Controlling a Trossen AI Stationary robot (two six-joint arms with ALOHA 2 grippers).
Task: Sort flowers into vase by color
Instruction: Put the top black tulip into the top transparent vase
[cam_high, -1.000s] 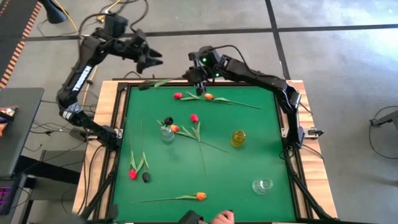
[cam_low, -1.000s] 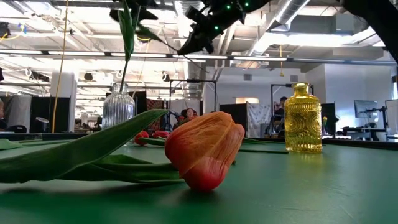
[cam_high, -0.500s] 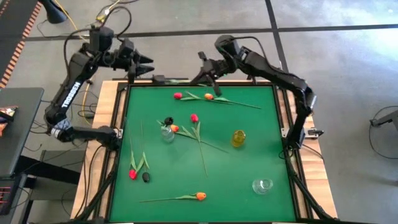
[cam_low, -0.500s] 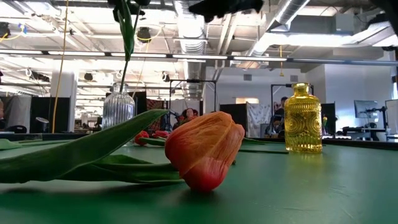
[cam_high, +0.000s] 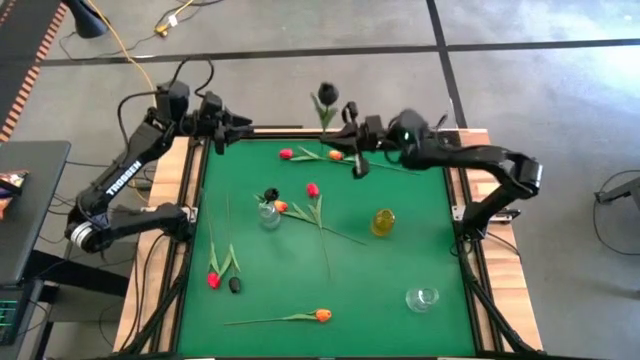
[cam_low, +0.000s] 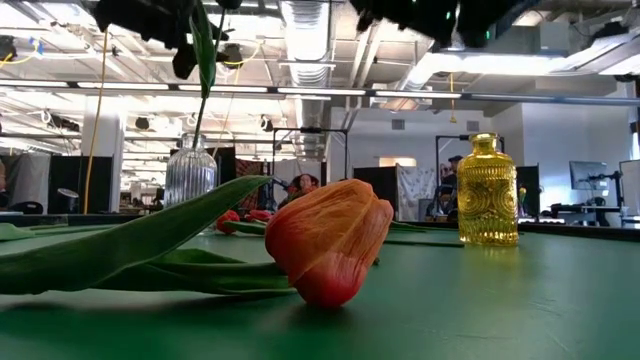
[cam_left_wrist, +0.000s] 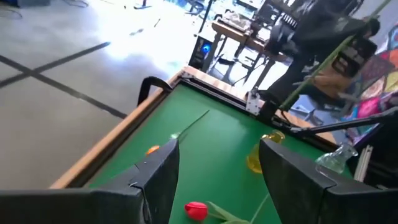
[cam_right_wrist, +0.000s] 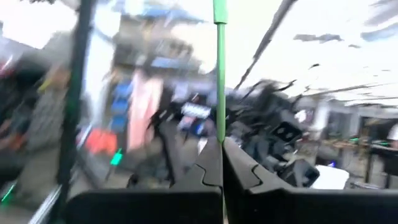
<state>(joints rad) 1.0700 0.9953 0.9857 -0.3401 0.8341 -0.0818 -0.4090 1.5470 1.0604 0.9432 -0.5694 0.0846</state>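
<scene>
Black tulip (cam_high: 326, 94) rises on its green stem from the right tool (cam_high: 353, 137) — clamped on it above the surface's (cam_high: 400, 260) far edge. Left tool (cam_high: 240, 124) hangs open at the far left corner.

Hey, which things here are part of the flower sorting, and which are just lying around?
Job: black tulip in the right gripper; other tulips on the green mat; yellow vase; ribbed clear vase; second clear vase.
Lying about: floor cables; dark side table.
</scene>
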